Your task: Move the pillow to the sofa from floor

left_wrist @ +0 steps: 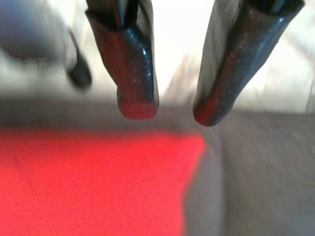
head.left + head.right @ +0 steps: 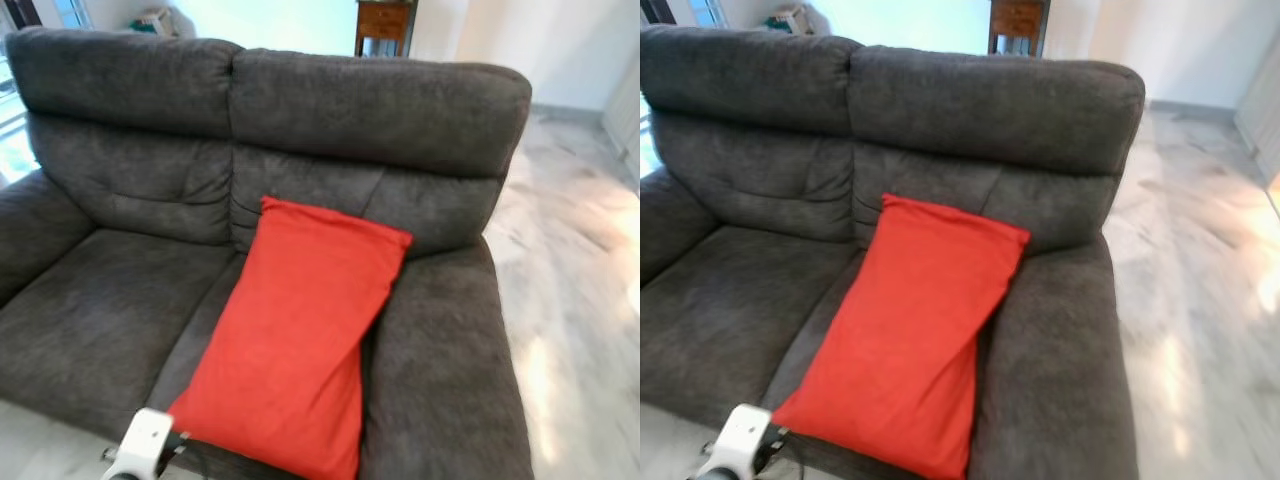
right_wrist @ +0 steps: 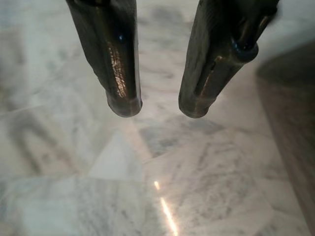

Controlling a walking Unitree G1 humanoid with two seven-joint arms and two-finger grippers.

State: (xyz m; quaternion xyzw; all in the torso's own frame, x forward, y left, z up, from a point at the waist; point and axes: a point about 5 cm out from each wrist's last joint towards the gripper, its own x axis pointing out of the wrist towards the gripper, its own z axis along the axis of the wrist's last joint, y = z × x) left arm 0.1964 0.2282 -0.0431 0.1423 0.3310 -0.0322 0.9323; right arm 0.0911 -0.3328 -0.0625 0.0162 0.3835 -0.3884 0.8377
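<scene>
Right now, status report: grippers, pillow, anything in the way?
Left gripper open, just off the red pillow's near left corner. Right gripper open over marble floor. Pillow lies on the sofa, leaning against its armrest. Nothing blocking.

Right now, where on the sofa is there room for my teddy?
The left seat of the sofa is bare, between the left armrest and the red pillow. The wide right armrest beside the pillow is bare too. The right seat is crowded: the pillow leans across it against the backrest, with the left tool open just off its near left corner.
</scene>
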